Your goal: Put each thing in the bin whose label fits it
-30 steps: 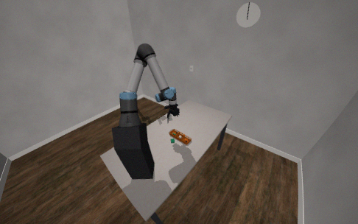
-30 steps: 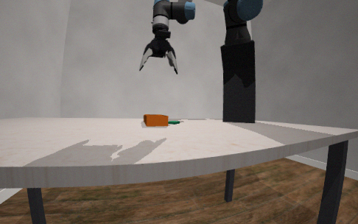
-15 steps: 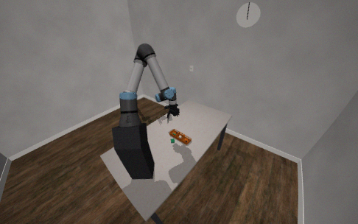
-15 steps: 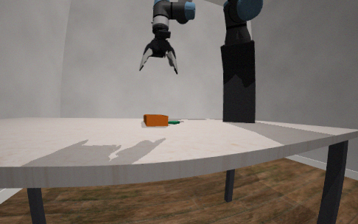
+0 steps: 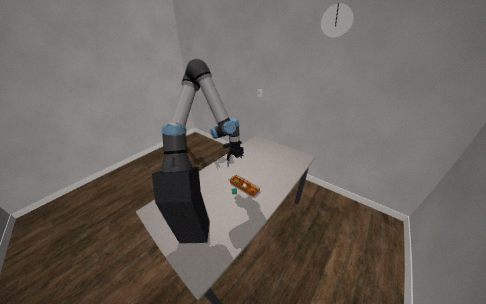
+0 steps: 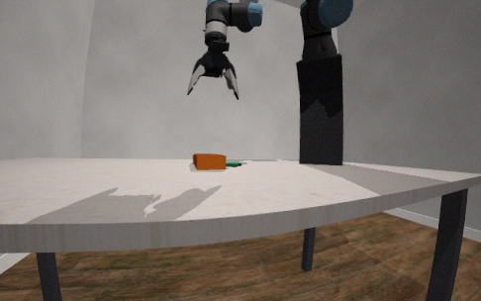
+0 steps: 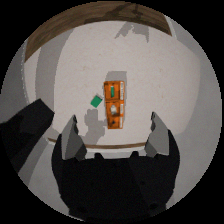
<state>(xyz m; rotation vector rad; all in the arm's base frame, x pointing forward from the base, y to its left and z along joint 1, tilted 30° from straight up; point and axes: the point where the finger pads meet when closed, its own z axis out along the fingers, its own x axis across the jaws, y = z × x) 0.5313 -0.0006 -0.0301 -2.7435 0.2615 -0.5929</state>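
1. The green block (image 5: 234,191) (image 6: 234,164) (image 7: 96,101) lies on the table (image 5: 280,159) (image 6: 277,218) (image 7: 165,75), just beside the orange bins (image 5: 253,191) (image 6: 210,161) (image 7: 106,107). It is on their side that faces the short edge by the black stand (image 5: 175,200) (image 6: 322,114).
2. The three bins sit upright in a row. The row goes across the table, between the two long edges and away from all the corners.
3. One end bin has a green thing (image 7: 113,91) in it. The middle one has a whitish thing (image 7: 114,109). The other end one has a small dark thing (image 7: 113,121).
4. The labels are too tiny to read.
5. The claw (image 5: 235,159) (image 6: 213,96) (image 7: 114,114) is wide open, high over the table, with nothing in it.
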